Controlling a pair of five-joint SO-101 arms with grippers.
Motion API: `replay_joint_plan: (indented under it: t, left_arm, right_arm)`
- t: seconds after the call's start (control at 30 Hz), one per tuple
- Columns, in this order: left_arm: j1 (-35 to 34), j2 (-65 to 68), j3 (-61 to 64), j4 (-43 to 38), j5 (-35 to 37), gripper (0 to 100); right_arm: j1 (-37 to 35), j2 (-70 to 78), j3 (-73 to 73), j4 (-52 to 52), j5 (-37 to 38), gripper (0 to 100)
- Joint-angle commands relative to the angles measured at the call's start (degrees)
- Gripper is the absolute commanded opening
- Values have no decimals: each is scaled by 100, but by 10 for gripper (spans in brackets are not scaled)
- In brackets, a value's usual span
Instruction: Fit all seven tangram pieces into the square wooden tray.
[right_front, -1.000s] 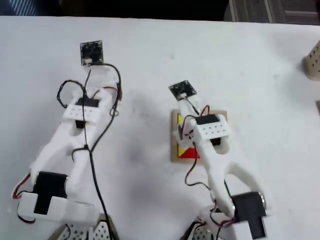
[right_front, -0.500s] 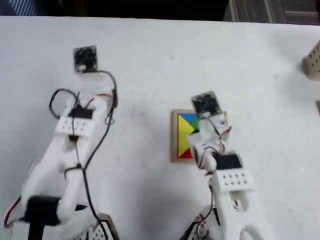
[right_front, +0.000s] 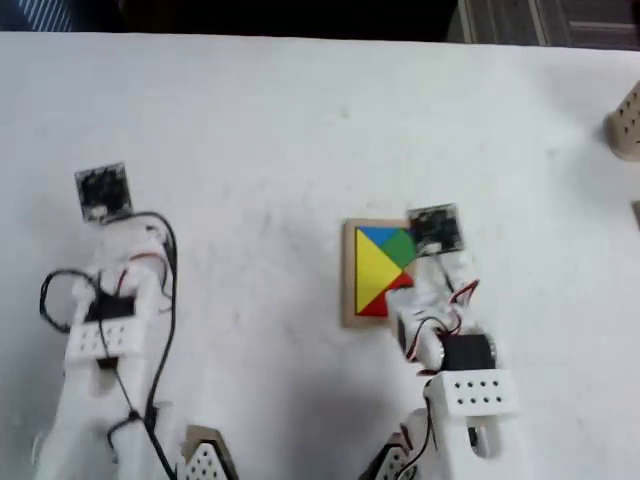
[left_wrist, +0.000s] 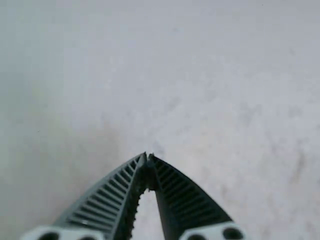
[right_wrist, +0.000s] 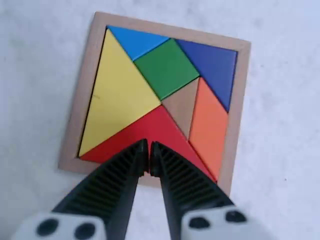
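Leftmost, we find the left tool (left_wrist: 148, 159) pressed fully together with nothing in its grip, hanging over the white bench (right_front: 280, 130). Further right, we see the square wooden tray (right_front: 347, 270) lying flat on that bench with seven pieces seated inside: large yellow triangle (right_wrist: 117, 95), light blue triangle (right_wrist: 137, 42), green square (right_wrist: 167, 67), dark blue triangle (right_wrist: 215, 65), tan wooden triangle (right_wrist: 181, 105), orange parallelogram (right_wrist: 209, 127) and red triangle (right_wrist: 150, 131). Above the tray's edge by the red triangle, the right tool (right_wrist: 149, 147) is likewise closed and holds nothing.
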Motion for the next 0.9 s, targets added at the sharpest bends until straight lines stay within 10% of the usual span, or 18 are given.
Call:
replay_joint_plan:
  t: [0.0,0.53,0.87]
  left_arm:
    - [-110,-1147,563,-114,-158,23]
    - [92,-6149,2154,3807,-158,26]
    - [57,-6053,2163,5477,-158,26]
  right_arm:
    - [-286,-145,141,48,0,22]
    - [-66,-154,712,-92,809,18]
    - [330,-154,993,822,774,19]
